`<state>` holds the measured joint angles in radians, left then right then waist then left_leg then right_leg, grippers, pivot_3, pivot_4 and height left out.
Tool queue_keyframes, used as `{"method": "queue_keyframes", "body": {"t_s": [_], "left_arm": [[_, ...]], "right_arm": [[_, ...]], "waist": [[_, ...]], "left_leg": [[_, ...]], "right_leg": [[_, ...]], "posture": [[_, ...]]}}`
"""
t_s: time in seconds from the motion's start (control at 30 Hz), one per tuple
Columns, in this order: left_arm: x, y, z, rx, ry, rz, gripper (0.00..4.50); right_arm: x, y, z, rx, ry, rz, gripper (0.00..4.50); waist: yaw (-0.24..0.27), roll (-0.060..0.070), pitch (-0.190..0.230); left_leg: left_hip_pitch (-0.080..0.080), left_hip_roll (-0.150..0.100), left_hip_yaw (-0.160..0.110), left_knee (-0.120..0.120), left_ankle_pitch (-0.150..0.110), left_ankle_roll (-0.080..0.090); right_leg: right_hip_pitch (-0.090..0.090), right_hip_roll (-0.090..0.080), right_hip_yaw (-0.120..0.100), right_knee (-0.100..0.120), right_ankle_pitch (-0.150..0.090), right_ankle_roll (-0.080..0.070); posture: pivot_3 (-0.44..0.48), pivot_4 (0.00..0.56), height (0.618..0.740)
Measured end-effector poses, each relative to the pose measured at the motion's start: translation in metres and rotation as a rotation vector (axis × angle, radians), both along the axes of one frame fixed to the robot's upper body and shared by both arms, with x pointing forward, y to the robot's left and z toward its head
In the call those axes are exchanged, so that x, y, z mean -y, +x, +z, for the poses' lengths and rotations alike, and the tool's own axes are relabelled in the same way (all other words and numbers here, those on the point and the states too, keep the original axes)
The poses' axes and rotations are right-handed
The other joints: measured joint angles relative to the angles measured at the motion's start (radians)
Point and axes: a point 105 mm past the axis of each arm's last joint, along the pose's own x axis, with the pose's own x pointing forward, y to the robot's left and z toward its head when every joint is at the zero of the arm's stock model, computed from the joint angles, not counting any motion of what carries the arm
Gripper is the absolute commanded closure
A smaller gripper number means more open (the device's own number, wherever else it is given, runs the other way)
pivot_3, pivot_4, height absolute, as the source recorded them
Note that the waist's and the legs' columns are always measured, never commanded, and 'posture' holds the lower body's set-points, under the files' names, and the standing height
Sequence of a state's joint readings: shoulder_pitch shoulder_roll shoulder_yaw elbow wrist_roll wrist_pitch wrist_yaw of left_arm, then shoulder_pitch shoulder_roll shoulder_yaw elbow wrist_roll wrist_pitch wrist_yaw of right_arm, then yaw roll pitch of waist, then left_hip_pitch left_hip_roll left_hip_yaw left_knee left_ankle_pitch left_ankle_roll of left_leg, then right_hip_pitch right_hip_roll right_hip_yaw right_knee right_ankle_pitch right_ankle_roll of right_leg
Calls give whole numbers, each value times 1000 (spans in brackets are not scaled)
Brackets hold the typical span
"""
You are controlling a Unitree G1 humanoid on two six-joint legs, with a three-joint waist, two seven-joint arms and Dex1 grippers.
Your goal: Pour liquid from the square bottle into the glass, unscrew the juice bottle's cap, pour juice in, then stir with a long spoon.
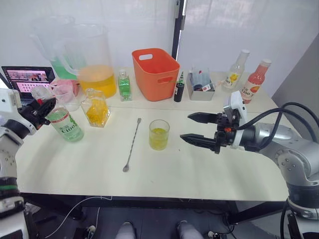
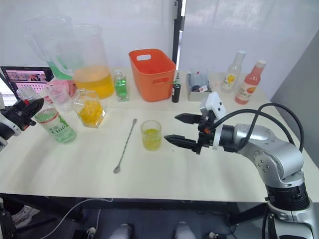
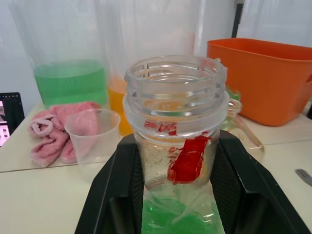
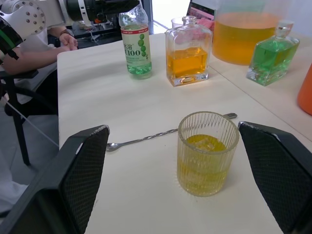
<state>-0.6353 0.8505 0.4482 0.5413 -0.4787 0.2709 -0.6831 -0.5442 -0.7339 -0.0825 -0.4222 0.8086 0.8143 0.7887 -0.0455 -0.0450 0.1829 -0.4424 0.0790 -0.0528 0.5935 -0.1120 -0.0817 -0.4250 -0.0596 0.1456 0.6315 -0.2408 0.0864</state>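
Left pincer (image 1: 44, 107) grips one juice bottle (image 1: 65, 123); right pincer (image 1: 192, 128) wide beside one glass (image 1: 159, 134).

Bright even daylight, soft shadows, washed-out backdrop, sharp focus

open table (image 1: 199, 169) beside glass (image 1: 159, 135)
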Motion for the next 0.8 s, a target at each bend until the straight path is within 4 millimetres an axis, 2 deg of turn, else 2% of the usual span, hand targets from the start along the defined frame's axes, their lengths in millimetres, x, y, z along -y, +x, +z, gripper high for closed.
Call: {"method": "queue_keyframes", "body": {"t_s": [0.2,0.4,0.8], "left_arm": [[-5,25,2,-11,-9,40,3051],[6,45,1,-24,0,31,3051],[9,52,-2,-33,48,53,3051]], "right_arm": [[2,-2,0,19,2,-46,23],[2,-2,0,25,7,-73,23],[2,-7,3,35,25,-83,23]], "waist": [[2,0,0],[2,0,0],[0,0,0]], "left_leg": [[-2,0,-1,-1,0,0],[-3,0,-1,-1,0,0],[-2,0,-1,-1,0,0]], "right_leg": [[-1,0,-1,0,2,3],[-1,0,-1,-1,3,6],[-1,0,-1,0,4,7]], "posture": [[0,150,740],[0,150,740],[0,150,740]]}}
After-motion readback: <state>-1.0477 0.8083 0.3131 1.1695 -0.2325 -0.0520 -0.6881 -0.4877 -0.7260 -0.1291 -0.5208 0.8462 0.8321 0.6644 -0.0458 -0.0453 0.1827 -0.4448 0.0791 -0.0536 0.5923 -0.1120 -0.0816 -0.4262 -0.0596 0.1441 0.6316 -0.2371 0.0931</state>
